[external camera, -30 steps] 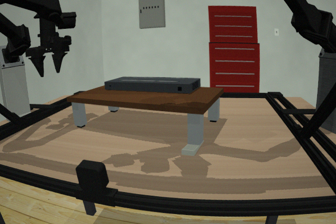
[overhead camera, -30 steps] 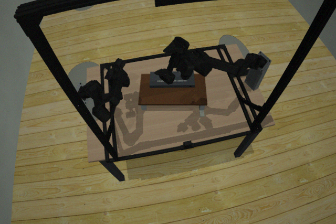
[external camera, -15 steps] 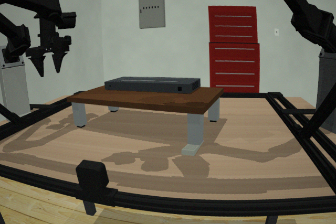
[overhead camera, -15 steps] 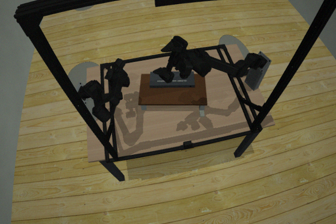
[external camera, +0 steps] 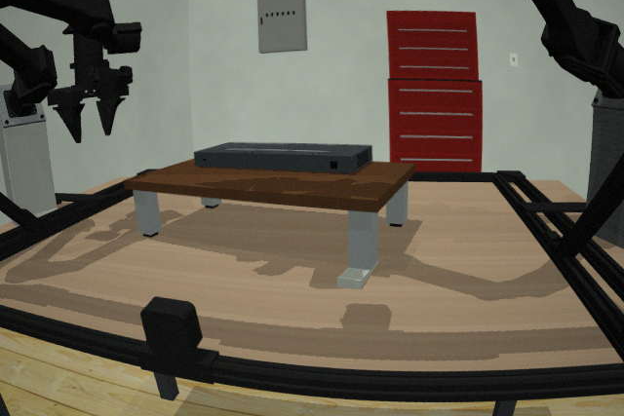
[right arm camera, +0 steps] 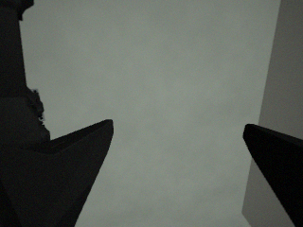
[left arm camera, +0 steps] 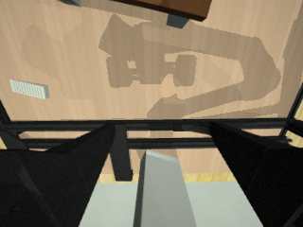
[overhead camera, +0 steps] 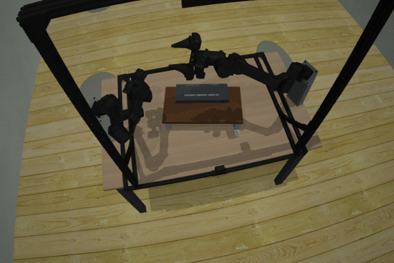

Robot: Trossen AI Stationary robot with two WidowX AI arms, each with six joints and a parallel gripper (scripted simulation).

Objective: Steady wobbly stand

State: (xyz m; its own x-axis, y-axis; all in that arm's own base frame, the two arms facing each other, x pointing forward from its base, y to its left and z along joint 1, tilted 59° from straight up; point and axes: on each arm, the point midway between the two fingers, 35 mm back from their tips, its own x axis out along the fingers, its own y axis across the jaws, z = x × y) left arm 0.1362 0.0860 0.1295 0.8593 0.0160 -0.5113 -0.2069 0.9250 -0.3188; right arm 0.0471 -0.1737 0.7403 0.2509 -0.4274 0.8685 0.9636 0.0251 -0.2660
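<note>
The left gripper [overhead camera: 133,86] [external camera: 93,137] [left arm camera: 162,126] is hanging open and empty, its fingertips getting lost in the top view. The right gripper [overhead camera: 170,56] [right arm camera: 177,128] is gaping too, holding nothing (the exterior view is cutting it off). The network switch [overhead camera: 202,93] [external camera: 282,157] is lying on the stand [overhead camera: 203,113] [external camera: 266,187] [left arm camera: 189,6]. One wedge [overhead camera: 237,133] [external camera: 355,276] is poking from a front leg, its inner end hidden; another wedge [left arm camera: 29,89] is lying well apart.
</note>
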